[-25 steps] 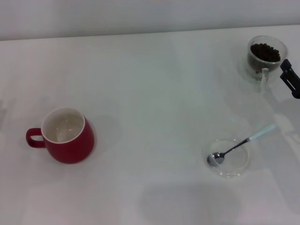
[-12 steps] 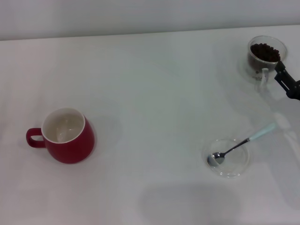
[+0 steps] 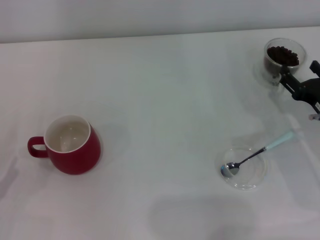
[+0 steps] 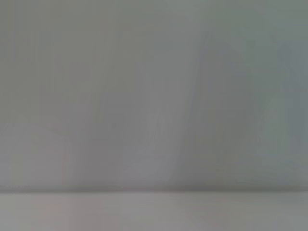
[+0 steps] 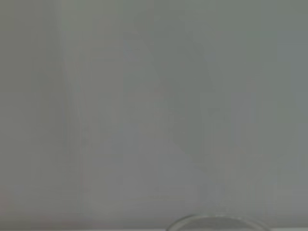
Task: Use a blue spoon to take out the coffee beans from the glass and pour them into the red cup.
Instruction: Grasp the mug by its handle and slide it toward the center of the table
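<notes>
The red cup stands upright at the left of the white table, white inside empty, handle pointing left. The glass with dark coffee beans stands at the far right. The blue spoon lies with its silver bowl in a shallow clear dish at the front right, its pale-blue handle pointing out to the back right. My right gripper reaches in from the right edge, open, just in front of and beside the glass, above the table. My left gripper is out of view.
The white table meets a pale wall at the back. A curved clear rim shows at the edge of the right wrist view; I cannot tell whose it is. The left wrist view shows only a pale blank surface.
My right gripper has moved leftward from the right edge, further into view and closer to the glass. The cup, spoon, dish and glass have not moved.
</notes>
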`<state>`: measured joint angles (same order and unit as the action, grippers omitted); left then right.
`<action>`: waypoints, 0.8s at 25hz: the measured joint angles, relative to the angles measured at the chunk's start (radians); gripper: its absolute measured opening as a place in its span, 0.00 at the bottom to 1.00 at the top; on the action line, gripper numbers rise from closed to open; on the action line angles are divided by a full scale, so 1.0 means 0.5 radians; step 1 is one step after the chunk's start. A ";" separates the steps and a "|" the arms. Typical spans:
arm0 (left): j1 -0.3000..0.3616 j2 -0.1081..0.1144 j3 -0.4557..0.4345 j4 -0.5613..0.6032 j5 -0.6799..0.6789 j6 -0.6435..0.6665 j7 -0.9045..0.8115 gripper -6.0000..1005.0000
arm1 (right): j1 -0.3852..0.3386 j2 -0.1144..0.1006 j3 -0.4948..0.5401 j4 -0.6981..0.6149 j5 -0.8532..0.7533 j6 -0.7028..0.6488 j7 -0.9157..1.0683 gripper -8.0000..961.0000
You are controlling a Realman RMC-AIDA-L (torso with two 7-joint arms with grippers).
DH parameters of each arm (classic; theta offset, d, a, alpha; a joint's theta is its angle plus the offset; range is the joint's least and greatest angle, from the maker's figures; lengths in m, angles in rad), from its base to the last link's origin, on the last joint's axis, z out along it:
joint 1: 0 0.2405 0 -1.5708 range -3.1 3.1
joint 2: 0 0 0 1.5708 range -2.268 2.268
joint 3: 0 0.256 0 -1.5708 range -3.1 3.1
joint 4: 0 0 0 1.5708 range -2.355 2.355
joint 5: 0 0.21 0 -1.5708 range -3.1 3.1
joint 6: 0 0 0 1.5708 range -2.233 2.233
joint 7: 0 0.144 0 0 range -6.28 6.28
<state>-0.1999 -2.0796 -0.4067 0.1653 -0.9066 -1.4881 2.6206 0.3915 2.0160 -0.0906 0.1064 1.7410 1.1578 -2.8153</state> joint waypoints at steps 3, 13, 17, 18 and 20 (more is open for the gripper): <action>-0.038 -0.003 0.003 -0.033 0.069 0.088 0.002 0.82 | 0.040 0.008 0.000 0.003 -0.001 -0.066 -0.001 0.91; -0.125 -0.002 0.007 -0.162 0.241 0.297 0.102 0.81 | 0.032 0.012 0.000 0.017 0.000 -0.082 0.005 0.91; -0.138 -0.001 0.007 -0.210 0.244 0.346 0.154 0.81 | 0.026 0.012 0.000 0.016 0.000 -0.082 0.010 0.91; -0.143 -0.001 0.007 -0.220 0.244 0.357 0.158 0.81 | 0.026 0.012 0.000 0.016 0.000 -0.083 0.010 0.91; -0.152 -0.001 0.003 -0.238 0.241 0.382 0.165 0.81 | 0.026 0.012 0.000 0.014 0.000 -0.085 0.007 0.91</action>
<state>-0.2757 -2.0801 -0.4051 0.0461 -0.7861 -1.2971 2.7032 0.4047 2.0218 -0.0905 0.1135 1.7411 1.1155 -2.8120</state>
